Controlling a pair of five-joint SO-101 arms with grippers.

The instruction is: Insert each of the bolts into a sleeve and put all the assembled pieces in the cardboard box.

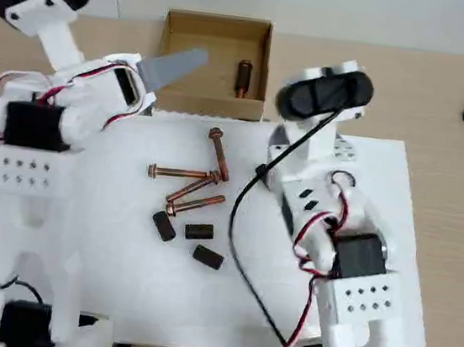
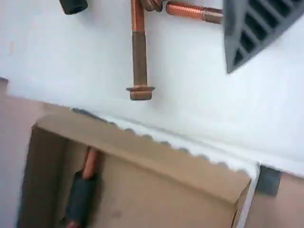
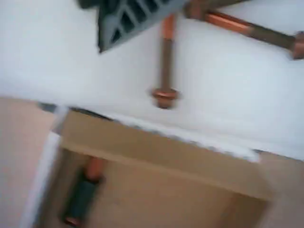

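The bolts [image 1: 181, 172] are copper-toned metal with a dull sheen, smooth along the plain shank and ridged where threaded (the thread shows best in the left wrist view). The sleeves [image 1: 199, 231] are black and matt; whether plastic or rubber cannot be told. The cardboard box [image 1: 219, 25] is plain brown card, matt, with raw cut edges. Under the parts lies a white sheet [image 1: 117, 278], matt and smooth, either foam or paper. The table [image 1: 456, 74] has a pale wood-look top with a soft satin finish. The arm housings [image 1: 360, 303] are white matt plastic, and their wires [image 1: 303, 250] have red and black insulation.
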